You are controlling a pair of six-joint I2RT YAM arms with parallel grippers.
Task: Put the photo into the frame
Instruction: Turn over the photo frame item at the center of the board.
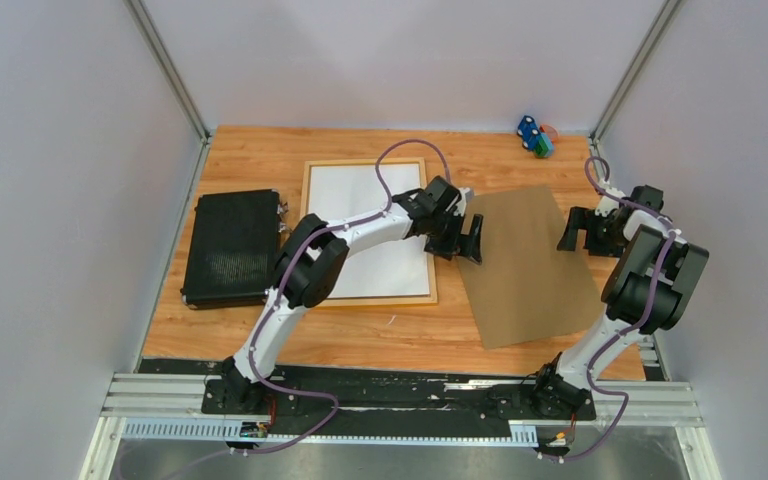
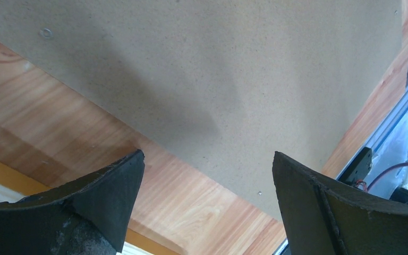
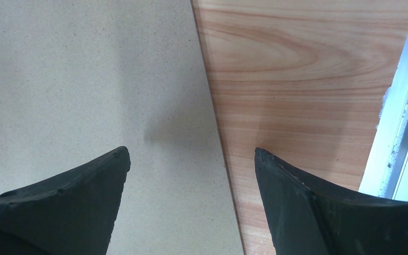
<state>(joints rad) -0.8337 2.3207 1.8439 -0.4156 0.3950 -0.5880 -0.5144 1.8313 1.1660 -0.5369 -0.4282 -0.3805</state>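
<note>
— Frame point(image 1: 380, 300), where?
— Flat on the table point(image 1: 380, 340), between a black case point(image 1: 232, 247) and a brown board point(image 1: 530, 265); a white sheet point(image 1: 340, 190) fills it.
— Grippers?
— Left gripper point(image 1: 460, 246) spread wide at the board's left edge, right gripper point(image 1: 585, 236) wide at its right edge. Both empty.

Wood table point(image 1: 360, 335): black case point(image 1: 232, 247) L, frame point(image 1: 380, 301) ctr, brown board point(image 1: 530, 270) R, toys point(image 1: 535, 137) rear-R.

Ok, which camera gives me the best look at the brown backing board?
The top external view: the whole brown backing board shows there, lying askew to the right of the frame. Each wrist view shows only part of it, so neither gives its outline or position.
</note>
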